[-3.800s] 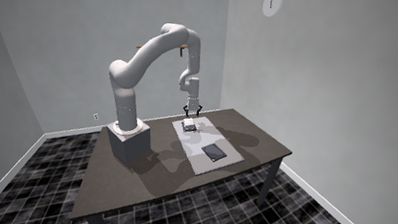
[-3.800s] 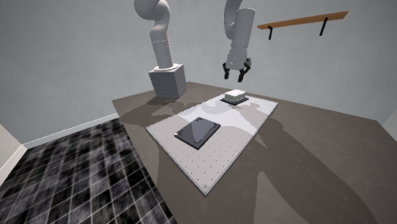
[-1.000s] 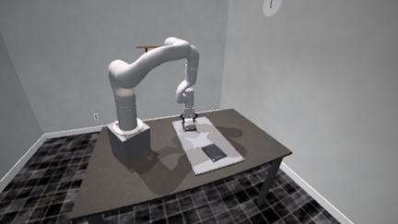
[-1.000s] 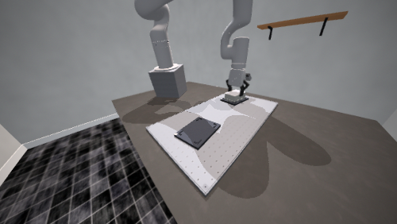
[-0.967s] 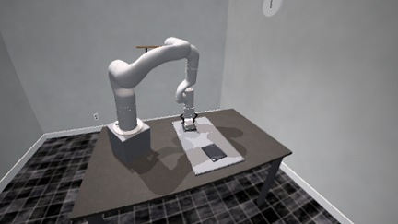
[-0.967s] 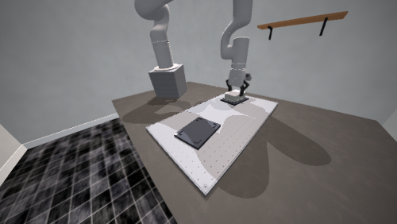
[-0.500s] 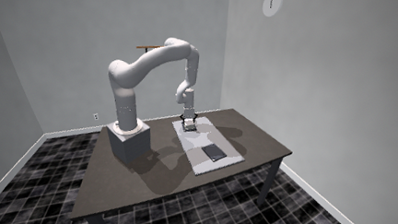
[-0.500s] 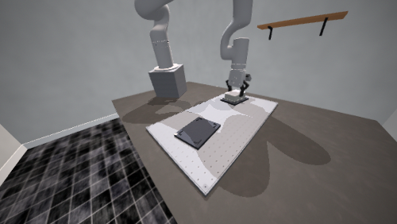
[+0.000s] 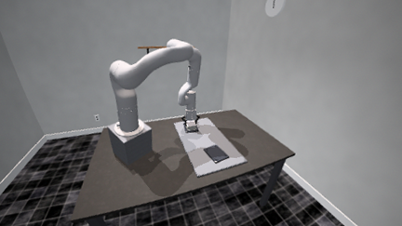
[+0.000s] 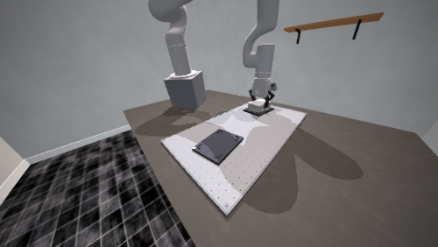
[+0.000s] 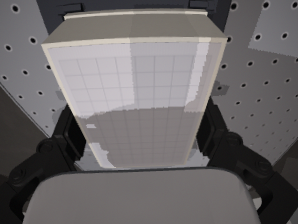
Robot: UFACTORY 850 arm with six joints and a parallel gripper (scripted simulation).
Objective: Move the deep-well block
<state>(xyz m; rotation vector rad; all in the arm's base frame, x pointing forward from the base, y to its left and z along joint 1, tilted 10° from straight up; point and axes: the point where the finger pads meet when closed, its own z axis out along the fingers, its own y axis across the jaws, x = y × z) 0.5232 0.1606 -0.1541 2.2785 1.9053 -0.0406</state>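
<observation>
Your black two-fingered claw stood apart around the pale rectangular deep-well block, which sat in its dark flat nest near the bench's far edge; you needed to centre both pads before closing squarely
</observation>
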